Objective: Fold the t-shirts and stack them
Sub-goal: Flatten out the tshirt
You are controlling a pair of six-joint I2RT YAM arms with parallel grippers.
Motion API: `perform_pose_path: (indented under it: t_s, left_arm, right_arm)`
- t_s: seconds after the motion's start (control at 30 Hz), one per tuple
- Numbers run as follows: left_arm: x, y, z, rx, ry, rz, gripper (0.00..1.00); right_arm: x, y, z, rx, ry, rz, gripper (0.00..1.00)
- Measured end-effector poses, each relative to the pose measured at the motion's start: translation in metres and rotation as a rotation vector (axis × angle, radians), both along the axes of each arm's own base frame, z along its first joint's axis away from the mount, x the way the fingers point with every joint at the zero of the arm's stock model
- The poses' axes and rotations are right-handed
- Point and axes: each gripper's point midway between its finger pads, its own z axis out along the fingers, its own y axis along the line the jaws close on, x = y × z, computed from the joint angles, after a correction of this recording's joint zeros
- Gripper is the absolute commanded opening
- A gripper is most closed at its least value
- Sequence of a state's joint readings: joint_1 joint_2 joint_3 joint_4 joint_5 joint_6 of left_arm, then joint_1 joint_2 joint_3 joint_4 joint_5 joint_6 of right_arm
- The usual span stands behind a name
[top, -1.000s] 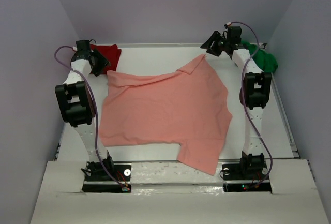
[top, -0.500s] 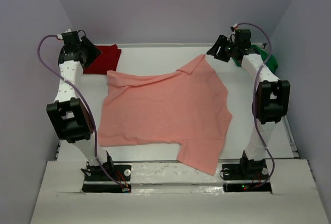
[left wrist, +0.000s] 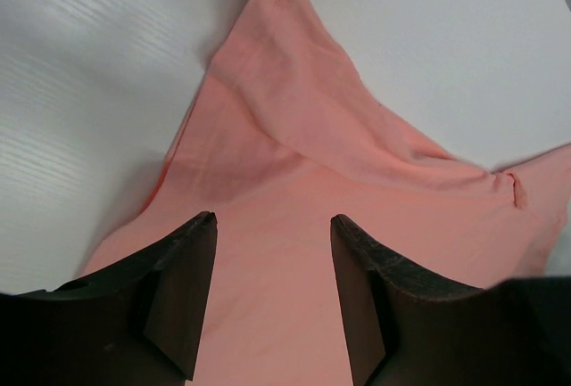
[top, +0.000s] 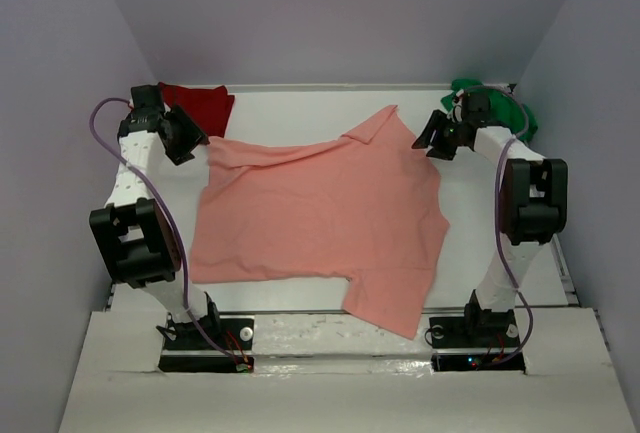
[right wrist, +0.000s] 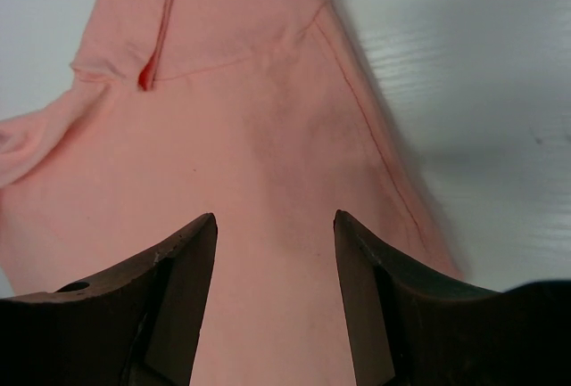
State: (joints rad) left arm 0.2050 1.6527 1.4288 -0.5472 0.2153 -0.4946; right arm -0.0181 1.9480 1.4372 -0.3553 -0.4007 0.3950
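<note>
The salmon-pink t-shirt (top: 320, 218) lies spread across the table, its near edge hanging past the front. My left gripper (top: 192, 145) hovers open over its far left corner; in the left wrist view the pink cloth (left wrist: 294, 154) fills the space under the wide-apart fingers (left wrist: 183, 288). My right gripper (top: 430, 140) hovers open over the far right sleeve; pink cloth (right wrist: 259, 127) lies below its fingers (right wrist: 366, 288). The dark red t-shirt (top: 205, 105) sits bunched at the far left corner, and the bright green t-shirt (top: 500, 103) at the far right corner, partly behind the right arm.
Grey walls close in the white table (top: 290, 108) on three sides. Both arm bases (top: 205, 338) stand on the near edge. Bare white table (right wrist: 482, 92) shows to the right of the sleeve.
Both grippers came down from the far corners toward the pink shirt's far corners. The right one moved nearer and lower, uncovering the green shirt; the shirt itself has not moved.
</note>
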Motion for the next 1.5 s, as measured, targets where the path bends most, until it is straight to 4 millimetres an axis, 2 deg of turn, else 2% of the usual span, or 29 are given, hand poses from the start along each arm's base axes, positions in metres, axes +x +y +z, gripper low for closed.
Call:
perform_pose_path:
  t_s: [0.23, 0.4, 0.67, 0.8, 1.17, 1.27, 1.3, 1.4, 1.43, 1.5]
  left_arm:
    - [-0.016, -0.003, -0.004, -0.001, 0.053, -0.023, 0.63]
    - [-0.033, -0.008, -0.019, -0.019, 0.125, -0.034, 0.62]
    - [-0.055, -0.012, -0.041, -0.032, 0.226, -0.049, 0.62]
    - [-0.056, -0.011, -0.05, -0.032, 0.252, -0.049, 0.62]
    - [-0.057, -0.009, -0.084, -0.042, 0.348, -0.043, 0.62]
    - [-0.059, -0.007, -0.094, -0.037, 0.38, -0.038, 0.62]
    - [-0.059, -0.006, -0.096, -0.033, 0.39, -0.036, 0.62]
    - [-0.058, -0.002, -0.098, -0.013, 0.406, -0.031, 0.63]
    - [-0.056, 0.002, -0.098, -0.003, 0.405, -0.025, 0.63]
    - [-0.053, 0.006, -0.097, 0.006, 0.4, -0.021, 0.63]
  right_arm:
    - [-0.021, -0.032, -0.016, -0.037, 0.064, -0.062, 0.61]
    - [-0.029, -0.05, -0.025, -0.092, 0.089, -0.094, 0.61]
    - [-0.037, -0.053, -0.034, -0.114, 0.121, -0.101, 0.59]
    - [-0.037, -0.052, -0.037, -0.106, 0.132, -0.1, 0.54]
    - [-0.042, -0.042, -0.055, -0.051, 0.186, -0.082, 0.55]
    - [-0.042, -0.039, -0.056, -0.032, 0.18, -0.072, 0.37]
    - [-0.044, -0.037, -0.058, -0.023, 0.185, -0.071, 0.26]
    - [-0.049, -0.034, -0.064, -0.004, 0.204, -0.065, 0.11]
    - [-0.05, -0.032, -0.066, 0.006, 0.21, -0.061, 0.0]
    - [-0.05, -0.03, -0.067, 0.018, 0.212, -0.057, 0.0]
